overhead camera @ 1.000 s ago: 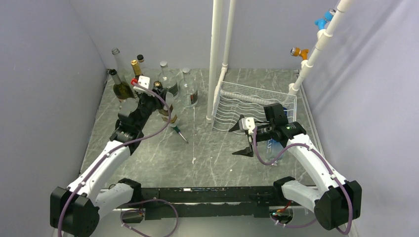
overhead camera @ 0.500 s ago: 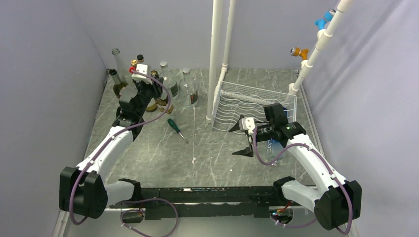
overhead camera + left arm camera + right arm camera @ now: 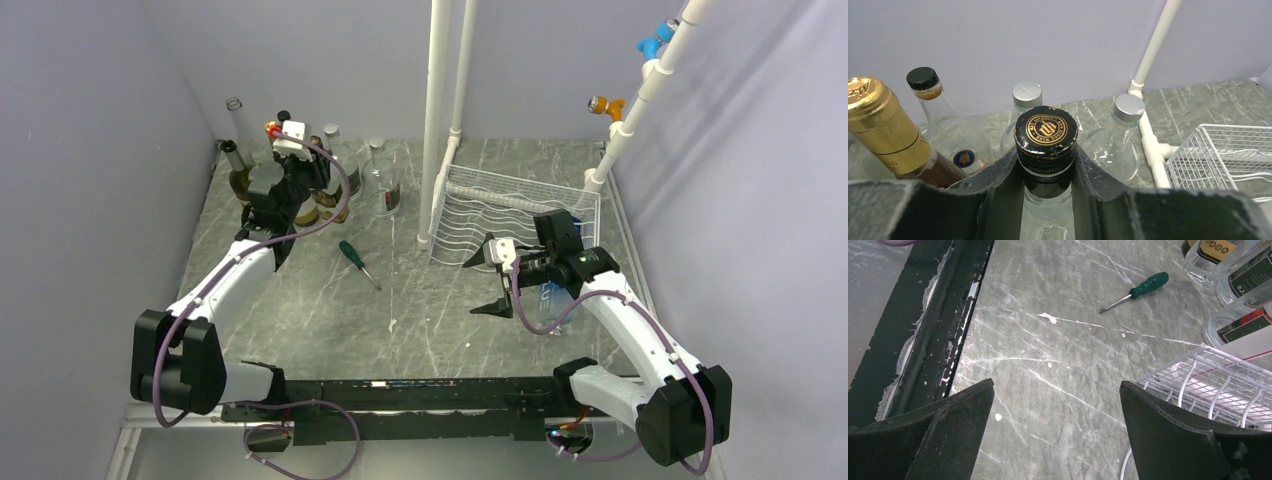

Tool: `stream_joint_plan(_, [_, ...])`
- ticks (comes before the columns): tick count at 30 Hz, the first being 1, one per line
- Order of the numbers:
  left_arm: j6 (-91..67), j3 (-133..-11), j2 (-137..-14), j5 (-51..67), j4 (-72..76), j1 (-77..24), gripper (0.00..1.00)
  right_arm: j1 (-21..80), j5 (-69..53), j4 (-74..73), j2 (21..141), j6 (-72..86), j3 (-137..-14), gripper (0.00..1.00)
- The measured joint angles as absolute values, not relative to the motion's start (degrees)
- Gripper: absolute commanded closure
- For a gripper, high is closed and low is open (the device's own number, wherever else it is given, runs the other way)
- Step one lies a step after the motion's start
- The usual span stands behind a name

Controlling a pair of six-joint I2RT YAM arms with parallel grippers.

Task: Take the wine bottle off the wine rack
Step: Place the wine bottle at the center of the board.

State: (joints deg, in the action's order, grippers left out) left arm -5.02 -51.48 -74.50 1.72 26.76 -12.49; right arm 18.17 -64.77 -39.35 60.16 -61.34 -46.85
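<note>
Bottle (image 3: 1046,131) body hidden under left claw (image 3: 1047,157) pinching neck; right claw (image 3: 1058,405) spread near rack (image 3: 1218,385).

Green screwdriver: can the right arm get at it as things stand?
Probably yes. The right end effector is open and empty, and only bare table lies between it and the green screwdriver. The wine rack stands behind it, out of the path.

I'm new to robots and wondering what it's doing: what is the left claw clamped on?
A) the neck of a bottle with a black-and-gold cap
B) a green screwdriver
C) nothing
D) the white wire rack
A: the left wrist view shows the left gripper shut on the neck of the black-and-gold-capped bottle, just under the cap.
</note>
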Motion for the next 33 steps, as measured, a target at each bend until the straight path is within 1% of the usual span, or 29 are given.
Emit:
stream_joint_plan(30, [-4.1, -54.6, -85.6, 2.4, 29.5, -10.5, 1.00, 18.2, -64.6, -39.4, 60.2, -61.5, -46.9, 0.00])
stream_joint_plan(31, [-4.0, -54.8, -85.7, 2.3, 29.3, -10.5, 0.99, 18.2, -64.6, -39.4, 60.2, -61.5, -46.9, 0.00])
stream_joint_plan(33, [-3.9, -55.1, -85.9, 2.3, 29.1, -10.5, 0.86, 18.2, -64.6, -39.4, 60.2, -61.5, -46.9, 0.00])
